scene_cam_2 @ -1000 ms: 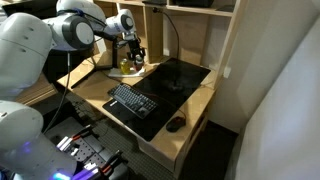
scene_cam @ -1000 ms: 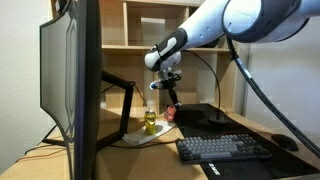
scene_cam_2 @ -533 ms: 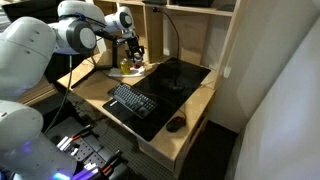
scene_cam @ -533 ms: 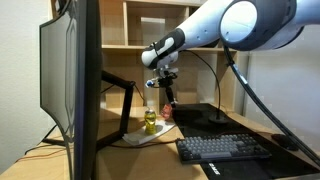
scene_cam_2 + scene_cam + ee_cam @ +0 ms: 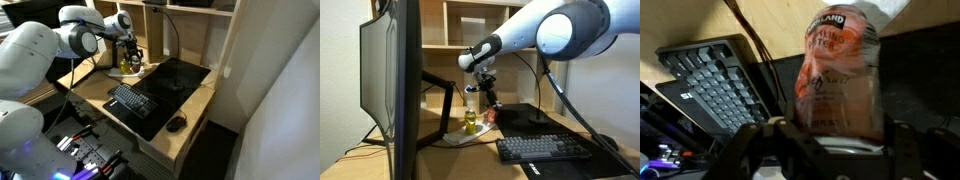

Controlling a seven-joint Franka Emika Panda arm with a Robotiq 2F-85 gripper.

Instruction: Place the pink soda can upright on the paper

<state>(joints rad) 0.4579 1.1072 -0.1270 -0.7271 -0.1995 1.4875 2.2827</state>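
My arm had swung slightly; my hand [image 5: 825, 140] pinched the pink Kirkland soda can [image 5: 840, 75], paper [image 5: 460, 138] below.

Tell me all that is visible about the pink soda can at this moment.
The pink soda can fills the wrist view: a pinkish-orange metal-looking can with dark print and a black band reading "Kirkland". It sits between the fingers of the tool, held above the white paper, with the yellow can beside it. In the exterior views it is only a small pink shape in the tool.

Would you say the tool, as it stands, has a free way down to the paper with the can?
Probably yes: the tool holds the pink can just above the paper; only the yellow can stands close by.
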